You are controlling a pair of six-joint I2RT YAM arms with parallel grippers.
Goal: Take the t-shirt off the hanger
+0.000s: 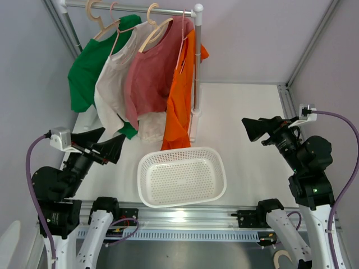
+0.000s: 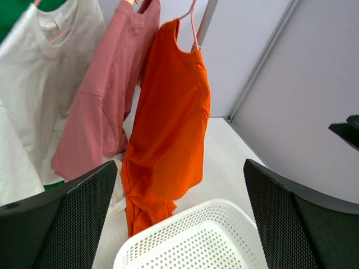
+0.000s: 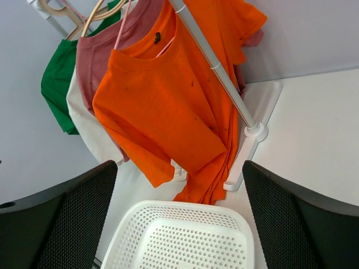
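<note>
Four shirts hang from the rail (image 1: 140,9), running green shirt (image 1: 87,73), white shirt (image 1: 112,84), pink shirt (image 1: 148,78) and, last before the upright post (image 1: 196,67), the orange shirt (image 1: 179,106). The orange one is probably the one to take, being outermost. Its long axis runs straight down from its pink hanger (image 2: 193,25) to a hem bunched on the table (image 1: 247,112) just behind the basket (image 1: 179,150). The left gripper (image 1: 114,133) sits high at the left with fingers spread wide and empty, and the shirt lies ahead of it and to its right, well apart. The right gripper (image 1: 252,130) is likewise spread and holding nothing, with the shirt ahead and to its left. Neither arm looks clearly nearer, though from the right wrist the post crosses in front of the cloth, so the left may have the freer line. The table is white and smooth. Grey walls close in at the sides and back, and the neighbouring shirts crowd the hanger's left.
</note>
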